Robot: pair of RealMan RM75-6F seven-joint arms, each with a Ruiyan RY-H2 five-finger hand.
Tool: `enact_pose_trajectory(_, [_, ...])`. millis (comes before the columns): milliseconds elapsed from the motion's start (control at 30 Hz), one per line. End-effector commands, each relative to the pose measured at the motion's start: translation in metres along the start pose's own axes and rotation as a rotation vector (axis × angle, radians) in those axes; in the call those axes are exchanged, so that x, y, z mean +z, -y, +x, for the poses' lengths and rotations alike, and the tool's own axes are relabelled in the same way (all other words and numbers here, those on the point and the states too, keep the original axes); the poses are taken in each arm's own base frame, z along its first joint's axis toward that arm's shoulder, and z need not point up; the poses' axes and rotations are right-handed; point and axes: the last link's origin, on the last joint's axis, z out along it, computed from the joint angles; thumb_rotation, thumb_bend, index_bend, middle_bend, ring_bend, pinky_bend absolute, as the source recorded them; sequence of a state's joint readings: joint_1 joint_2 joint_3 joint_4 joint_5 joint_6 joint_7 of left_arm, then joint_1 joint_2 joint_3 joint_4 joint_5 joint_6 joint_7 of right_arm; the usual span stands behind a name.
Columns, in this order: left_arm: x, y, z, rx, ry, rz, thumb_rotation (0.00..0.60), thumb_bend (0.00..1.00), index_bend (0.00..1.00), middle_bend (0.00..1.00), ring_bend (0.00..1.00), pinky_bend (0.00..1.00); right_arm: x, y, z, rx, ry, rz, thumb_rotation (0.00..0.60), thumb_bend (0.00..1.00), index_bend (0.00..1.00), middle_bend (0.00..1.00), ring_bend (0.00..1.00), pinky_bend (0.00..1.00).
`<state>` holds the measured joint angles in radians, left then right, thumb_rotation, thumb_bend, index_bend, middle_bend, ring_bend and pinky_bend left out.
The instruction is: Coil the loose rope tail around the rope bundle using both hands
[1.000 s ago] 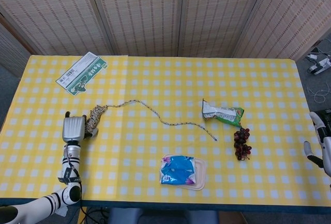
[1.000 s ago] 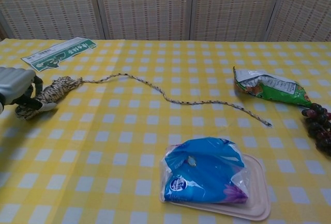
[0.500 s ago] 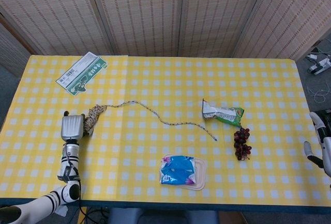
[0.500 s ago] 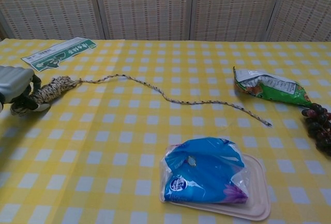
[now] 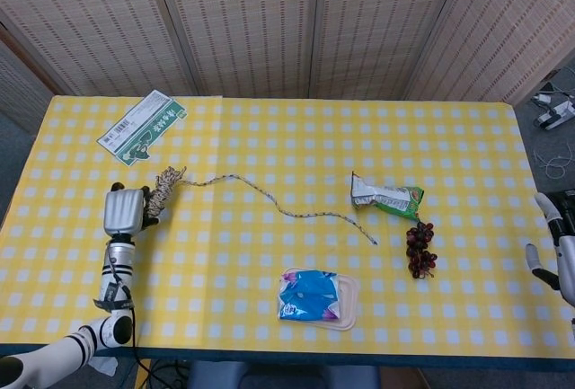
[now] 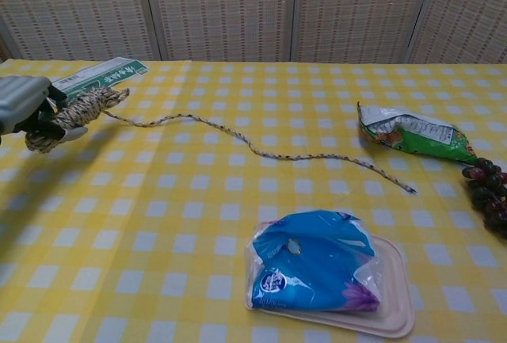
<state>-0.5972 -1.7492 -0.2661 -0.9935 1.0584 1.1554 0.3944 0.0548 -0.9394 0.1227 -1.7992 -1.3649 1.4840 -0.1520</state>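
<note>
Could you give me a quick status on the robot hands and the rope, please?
Left robot hand grips rope bundle, lifted. Right robot hand idle at table edge. Loose tail trails uncoiled across table. Nothing on it.

Yellow-white checked tablecloth (image 5: pixel 269 137), speckled rope (image 6: pixel 261 151)

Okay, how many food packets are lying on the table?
1: a green snack bag right of centre beside the grapes; the blue packet on a tray near the front edge looks like tissues. None seems hidden.
</note>
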Motion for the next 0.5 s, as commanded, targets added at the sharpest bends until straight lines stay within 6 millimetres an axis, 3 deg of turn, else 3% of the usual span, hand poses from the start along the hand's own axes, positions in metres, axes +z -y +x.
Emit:
enact_pose_trajectory(33, [0.003, -0.001, 0.024, -0.068, -0.066, -0.046, 0.351, 0.28, 0.74, 0.82, 0.66, 0.25, 0.007, 0.011, 0.001, -0.021, 0.020, 0.044, 0.600, 0.40, 0.10, 0.10, 0.02, 0.05])
enact_pose_trajectory(100, [0.002, -0.003, 0.035, -0.082, -0.092, -0.070, 0.350, 0.28, 0.74, 0.82, 0.66, 0.25, 0.015, 0.023, 0.000, -0.037, 0.043, 0.092, 0.600, 0.42, 0.11, 0.11, 0.03, 0.07])
enact_pose_trajectory(267, [-0.005, -0.010, 0.052, -0.091, -0.134, -0.129, 0.341, 0.28, 0.74, 0.82, 0.66, 0.25, 0.038, 0.061, -0.008, -0.061, 0.137, 0.212, 0.600, 0.43, 0.25, 0.15, 0.03, 0.12])
enact_pose_trajectory(500, [-0.019, -0.020, 0.069, -0.107, -0.125, -0.182, 0.327, 0.28, 0.74, 0.82, 0.66, 0.25, 0.077, 0.131, -0.028, -0.062, 0.199, 0.373, 0.600, 0.34, 0.29, 0.16, 0.03, 0.13])
